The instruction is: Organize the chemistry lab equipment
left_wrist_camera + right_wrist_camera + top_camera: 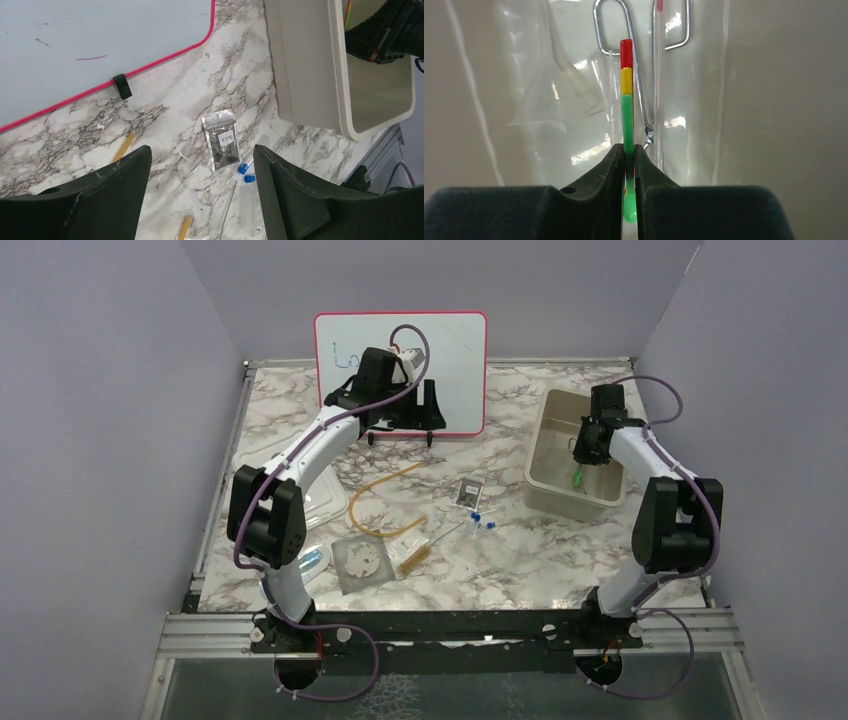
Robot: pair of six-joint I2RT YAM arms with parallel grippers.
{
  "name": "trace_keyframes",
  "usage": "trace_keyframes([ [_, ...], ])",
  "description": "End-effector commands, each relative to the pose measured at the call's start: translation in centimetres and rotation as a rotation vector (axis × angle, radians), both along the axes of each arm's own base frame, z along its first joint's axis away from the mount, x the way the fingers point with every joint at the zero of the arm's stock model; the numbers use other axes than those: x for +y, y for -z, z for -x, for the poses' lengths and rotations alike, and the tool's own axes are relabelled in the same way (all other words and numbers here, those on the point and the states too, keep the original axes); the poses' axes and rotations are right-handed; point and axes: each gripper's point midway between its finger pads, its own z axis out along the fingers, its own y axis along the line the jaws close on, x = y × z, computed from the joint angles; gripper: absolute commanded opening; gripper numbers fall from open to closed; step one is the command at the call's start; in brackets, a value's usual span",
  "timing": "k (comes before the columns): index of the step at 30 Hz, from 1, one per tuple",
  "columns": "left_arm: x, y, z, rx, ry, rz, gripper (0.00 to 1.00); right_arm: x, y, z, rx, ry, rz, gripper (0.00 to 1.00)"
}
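Note:
My right gripper [629, 150] reaches down into the beige bin [545, 455], shut on a thin green stick [626, 112] with a yellow and red end. The stick's green tip [577, 478] shows inside the bin in the top view. Below it in the bin lie a clear bag [569, 75] and a bent wire piece [639, 90]. My left gripper [202, 167] hangs open and empty above the table in front of the whiteboard [450, 340]. Under it lie a dark packet [222, 140] and two blue-capped pieces [245, 170]. The amber tubing [385, 490], gauze mat [362, 562] and brush [420, 555] lie on the marble.
The whiteboard [100, 40] stands on black feet at the back. The bin's wall [305, 65] rises at the right of the left wrist view, with my right arm [385, 35] over it. A clear lid [325, 495] lies beside the left arm.

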Motion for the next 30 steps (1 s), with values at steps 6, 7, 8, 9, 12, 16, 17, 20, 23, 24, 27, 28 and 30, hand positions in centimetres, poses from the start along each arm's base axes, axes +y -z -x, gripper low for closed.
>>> trace_keyframes([
  [6, 1.7, 0.2, -2.5, 0.001, -0.092, -0.086, 0.77, -1.1, 3.1, 0.0, 0.069, 0.034, 0.043, 0.26],
  [7, 1.8, 0.3, -2.6, 0.005, -0.097, -0.089, 0.77, -1.0, 3.2, -0.2, 0.073, 0.038, 0.036, 0.28],
  [8, 2.0, 0.4, -2.8, 0.009, -0.102, -0.092, 0.77, -0.9, 3.0, -0.4, 0.070, 0.037, 0.027, 0.31],
  [9, 2.1, 0.5, -2.9, 0.014, -0.106, -0.096, 0.77, -0.7, 2.6, -0.6, 0.060, 0.039, 0.019, 0.33],
  [12, 2.8, 0.8, -3.5, 0.023, -0.137, -0.115, 0.77, -0.7, 1.3, -1.0, 0.032, 0.052, 0.009, 0.37],
  [16, 4.3, 1.6, -4.1, 0.032, -0.187, -0.172, 0.77, -0.6, -1.4, -1.5, -0.030, 0.059, 0.001, 0.38],
  [17, 4.8, 1.9, -4.2, 0.033, -0.203, -0.196, 0.77, -0.5, -2.3, -1.7, -0.048, 0.058, -0.004, 0.38],
  [20, 6.6, 3.6, -4.2, 0.044, -0.250, -0.282, 0.78, 0.1, -4.8, -2.3, -0.111, 0.036, -0.028, 0.38],
  [23, 8.8, 5.5, -3.9, 0.066, -0.303, -0.390, 0.79, 0.9, -7.1, -2.8, -0.175, 0.015, -0.072, 0.39],
  [24, 9.7, 6.1, -3.7, 0.073, -0.322, -0.433, 0.79, 1.3, -7.8, -3.0, -0.195, 0.006, -0.088, 0.39],
  [27, 12.2, 8.0, -2.6, 0.116, -0.382, -0.553, 0.79, 2.1, -9.6, -3.3, -0.253, -0.008, -0.130, 0.40],
  [28, 12.9, 8.6, -2.1, 0.134, -0.397, -0.581, 0.77, 2.3, -10.1, -3.4, -0.269, -0.014, -0.142, 0.40],
  [30, 13.9, 9.7, -0.7, 0.181, -0.427, -0.618, 0.74, 2.7, -10.7, -3.4, -0.290, -0.021, -0.162, 0.40],
])
